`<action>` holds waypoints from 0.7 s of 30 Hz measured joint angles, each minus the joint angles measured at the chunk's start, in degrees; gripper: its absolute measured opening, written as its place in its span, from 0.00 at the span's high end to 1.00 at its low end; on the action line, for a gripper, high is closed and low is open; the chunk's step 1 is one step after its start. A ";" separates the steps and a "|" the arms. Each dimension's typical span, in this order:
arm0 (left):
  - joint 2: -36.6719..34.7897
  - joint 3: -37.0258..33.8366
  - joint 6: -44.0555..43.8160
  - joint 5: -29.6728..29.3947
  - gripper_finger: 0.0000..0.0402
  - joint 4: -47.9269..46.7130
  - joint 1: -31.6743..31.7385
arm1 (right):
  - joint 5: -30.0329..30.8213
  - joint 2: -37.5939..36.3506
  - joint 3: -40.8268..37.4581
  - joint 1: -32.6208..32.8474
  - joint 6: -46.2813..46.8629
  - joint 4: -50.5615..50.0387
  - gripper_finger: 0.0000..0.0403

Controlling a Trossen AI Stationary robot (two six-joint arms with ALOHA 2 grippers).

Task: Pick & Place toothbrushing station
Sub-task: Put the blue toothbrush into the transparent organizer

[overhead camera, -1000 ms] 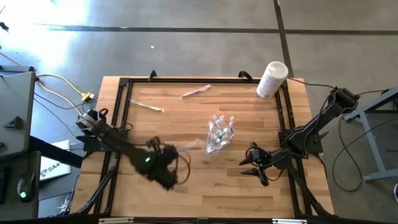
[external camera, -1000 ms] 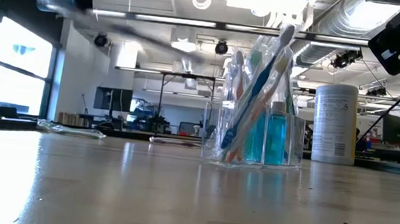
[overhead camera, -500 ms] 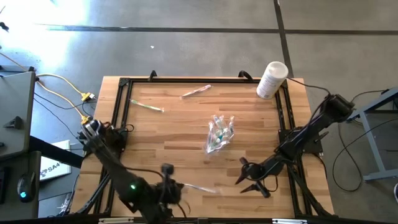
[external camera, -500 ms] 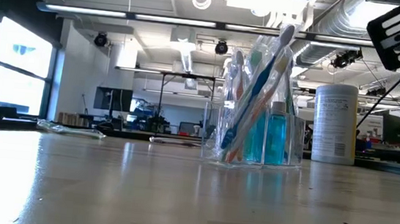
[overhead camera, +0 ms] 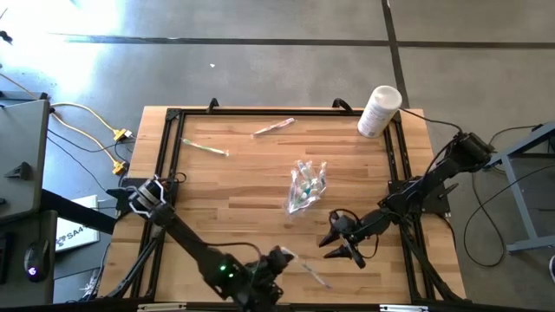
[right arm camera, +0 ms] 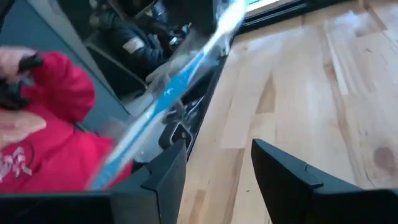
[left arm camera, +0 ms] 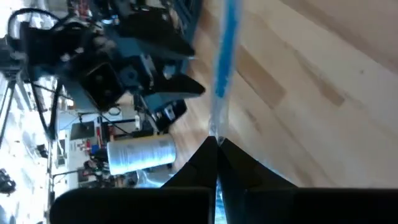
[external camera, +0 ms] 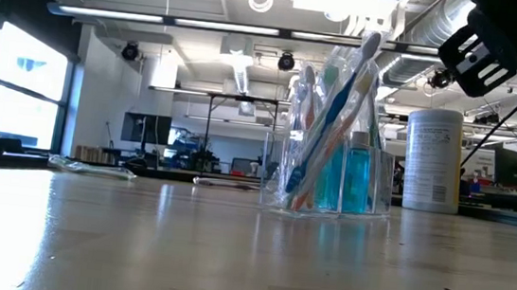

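Observation:
My left gripper point(overhead camera: 279, 258) stands near the table's near edge, shut on a blue toothbrush in a clear wrapper point(overhead camera: 305, 270). The brush sticks out past the fingertips toward the right. My right gripper point(overhead camera: 338, 250) is open and empty just right of the brush, apart from it. In the right wrist view the brush point(right arm camera: 177, 84) runs slantwise beyond the open fingers. A clear rigid holder point(overhead camera: 305, 185) with wrapped toothbrushes and small teal bottles rests on the table's middle; in the low view it point(external camera: 335, 143) stands upright. Two loose wrapped toothbrushes point(overhead camera: 273, 127) point(overhead camera: 205, 148) lie at the far side. My left gripper pinches one end of the wrapped blue toothbrush point(left arm camera: 216, 134) between its two shut fingertips. The fingers lie along the brush, which runs straight out past them. The brush looks lifted clear of the wood.
A white canister point(overhead camera: 379, 110) stands at the far right corner. A black frame point(overhead camera: 173, 117) runs around the wooden top. A person's red sleeve point(right arm camera: 46, 118) shows beyond the table's edge. A dark arm part point(external camera: 497, 39) hangs at the low view's upper right.
My left gripper has swung from the table's left middle toward the near edge and then right, carrying the wrapped toothbrush. My right gripper has moved toward the table's left and a little nearer, staying open. The holder has kept still.

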 joint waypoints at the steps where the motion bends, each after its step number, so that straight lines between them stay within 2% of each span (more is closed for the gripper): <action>1: 0.12 -0.01 1.80 -0.12 1.00 0.37 0.45 | 0.10 0.00 0.00 -0.12 0.60 0.13 0.57; 4: 0.37 -0.20 4.98 0.00 1.00 1.67 1.55 | -0.07 0.00 0.00 0.03 0.24 0.11 0.57; 12: 0.25 -0.15 5.06 1.68 1.00 2.77 2.62 | 0.19 0.00 0.00 0.01 0.55 0.09 0.55; 21: 0.25 -0.15 5.08 1.89 1.00 4.59 4.13 | 0.11 -0.01 0.00 -0.18 1.08 3.04 0.37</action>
